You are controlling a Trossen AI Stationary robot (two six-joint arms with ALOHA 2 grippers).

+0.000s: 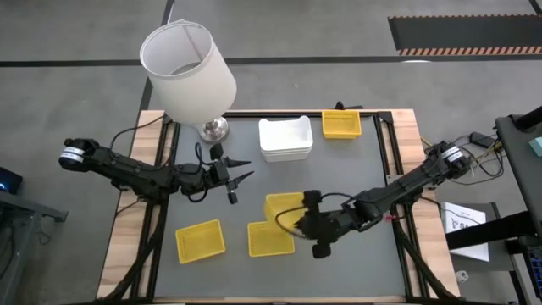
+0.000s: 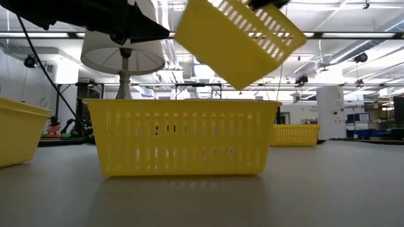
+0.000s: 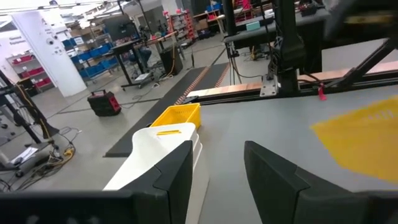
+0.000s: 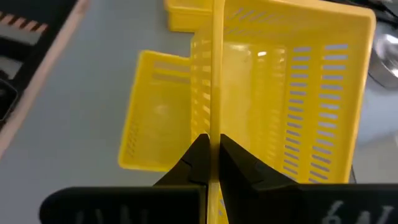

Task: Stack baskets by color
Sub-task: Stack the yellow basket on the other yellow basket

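Note:
My right gripper (image 1: 305,218) is shut on a yellow basket (image 1: 284,206), which hangs tilted (image 2: 237,38) above another yellow basket (image 1: 270,240) that stands on its bottom on the table (image 2: 183,135). Other yellow baskets sit at the near left (image 1: 200,240) and at the far edge (image 1: 341,124). White baskets (image 1: 284,139) are stacked at the far middle. My left gripper (image 1: 240,172) hovers open, level, left of centre, with nothing between its fingers (image 3: 217,177). My right gripper pinches one side wall of the yellow basket at its rim (image 4: 216,118), one finger inside the basket and one outside. The fingers slant down from the table's right side. The basket is lifted clear of the table and tilted, its open side turned toward the gripper.
A large white lampshade on a chrome base (image 1: 188,63) stands at the far left corner, close to my left arm. Bare grey mat lies between the white stack and the near baskets, and along the table's right side (image 1: 364,178).

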